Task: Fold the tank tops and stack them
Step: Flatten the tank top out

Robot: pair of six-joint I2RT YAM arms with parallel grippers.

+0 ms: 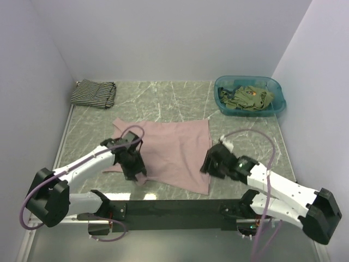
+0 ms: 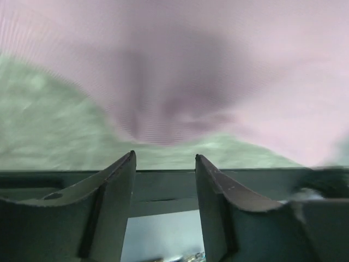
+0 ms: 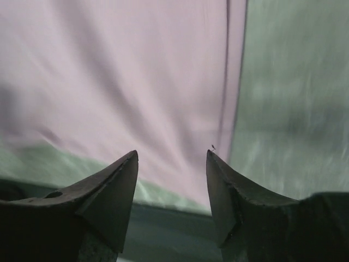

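A dusty pink tank top lies spread flat in the middle of the table. My left gripper hovers over its near left edge, open and empty; the left wrist view shows pink cloth just beyond the fingertips. My right gripper is at the cloth's near right edge, open and empty; the right wrist view shows the pink hem between and beyond the fingertips. A black-and-white striped tank top lies folded at the far left corner. Olive green tank tops sit crumpled in the basin.
A teal plastic basin stands at the far right. White walls close in the left, back and right sides. The black mounting rail runs along the near edge of the marbled green table.
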